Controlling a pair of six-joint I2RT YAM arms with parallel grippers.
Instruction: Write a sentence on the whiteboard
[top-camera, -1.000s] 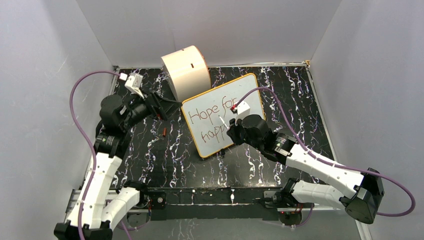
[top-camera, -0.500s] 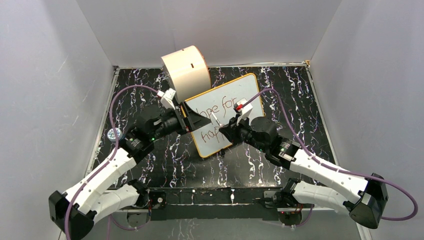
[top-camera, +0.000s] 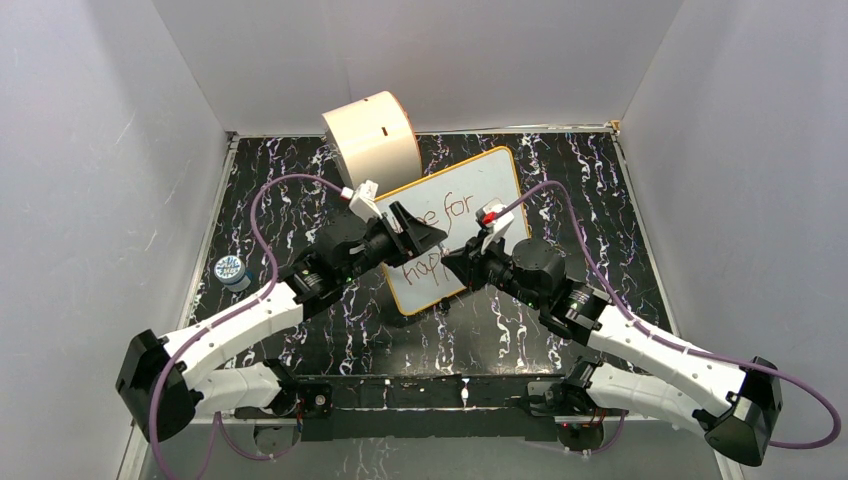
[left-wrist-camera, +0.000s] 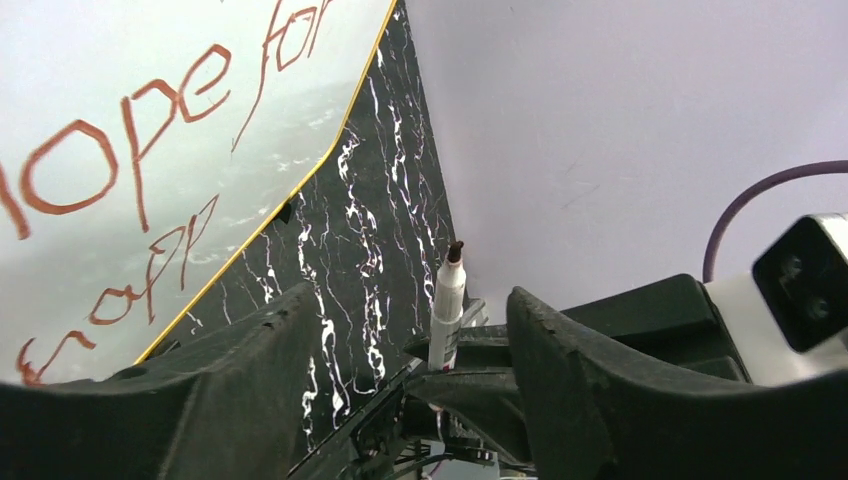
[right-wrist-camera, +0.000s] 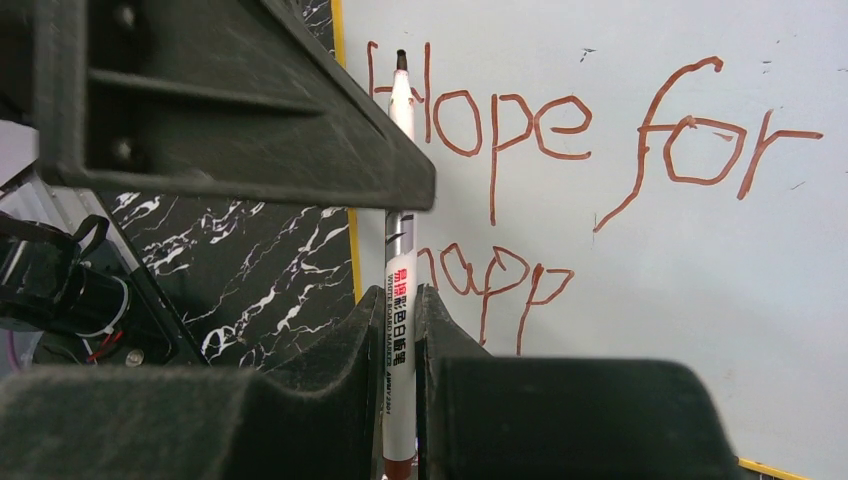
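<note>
Well to the left of the whiteboard, a small blue-capped jar stands on the black marbled table. The cream drum touches or nearly touches the whiteboard's far-left corner. The left gripper hangs over the whiteboard's left part, jaws spread wide with nothing held between them (its own camera shows the whiteboard, the table and the right gripper's marker in the gap). The whiteboard lies flat and skewed, with its long axis running from near-left up to far-right. The sentence follows that axis in two lines: "Hope for" above, "happ" below. From overhead the left gripper hides the first letters, leaving "e for" and part of the lower line. In the left wrist view the frame edge cuts off the "H". At the whiteboard's near-right edge, the right gripper is clenched on a white marker. The marker's long axis stands across the fingers, tip up. The tip does not touch the whiteboard. The label print reads "WHITE BOARD MARKER" below Chinese characters.
</note>
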